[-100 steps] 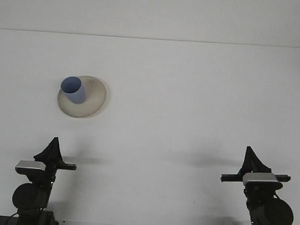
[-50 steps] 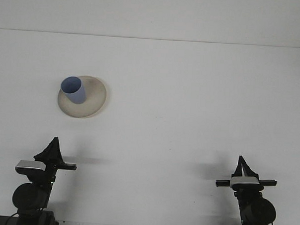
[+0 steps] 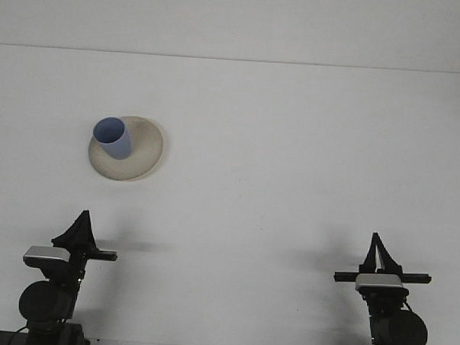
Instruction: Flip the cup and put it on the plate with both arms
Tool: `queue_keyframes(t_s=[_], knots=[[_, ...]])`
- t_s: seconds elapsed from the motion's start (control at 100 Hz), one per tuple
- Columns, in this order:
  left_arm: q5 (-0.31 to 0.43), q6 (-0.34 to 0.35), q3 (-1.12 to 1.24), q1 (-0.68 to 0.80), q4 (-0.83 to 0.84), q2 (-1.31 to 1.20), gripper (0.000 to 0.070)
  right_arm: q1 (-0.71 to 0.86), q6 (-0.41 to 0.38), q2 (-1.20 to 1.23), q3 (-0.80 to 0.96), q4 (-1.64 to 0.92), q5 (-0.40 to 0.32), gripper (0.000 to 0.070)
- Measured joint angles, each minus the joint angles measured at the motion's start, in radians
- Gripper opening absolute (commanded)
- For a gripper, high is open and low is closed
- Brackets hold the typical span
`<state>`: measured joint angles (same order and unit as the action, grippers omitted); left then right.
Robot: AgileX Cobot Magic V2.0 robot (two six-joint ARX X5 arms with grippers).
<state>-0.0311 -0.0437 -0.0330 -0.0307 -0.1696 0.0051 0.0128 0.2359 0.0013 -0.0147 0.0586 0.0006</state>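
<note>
cup: small blue cylindrical cup (image 3: 114,138) is sitting mouth-up on round beige plate (image 3: 135,155), far left of white table (image 3: 292,160) | left gripper (image 3: 82,226): raised above table near edge, pincer state unclear | right gripper (image 3: 378,250): likewise, cannot tell

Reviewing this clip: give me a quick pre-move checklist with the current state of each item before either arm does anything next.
1. Blue cup on the plate, opening up: ok.
2. Cup centred on plate: not ok, it sits at the left edge.
3. Left gripper clear of cup and plate: ok.
4. Right gripper clear of cup and plate: ok.
5. Neither gripper holding anything: ok.
6. Cup stable, not rocking: cannot tell.
</note>
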Motion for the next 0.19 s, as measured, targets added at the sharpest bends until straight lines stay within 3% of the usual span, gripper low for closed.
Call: queue_keyframes(t_s=[0.19], knots=[[0.0, 0.0, 0.0, 0.0, 0.0, 0.0, 0.0012, 0.0, 0.0, 0.0, 0.0, 0.0, 0.0, 0.0006]])
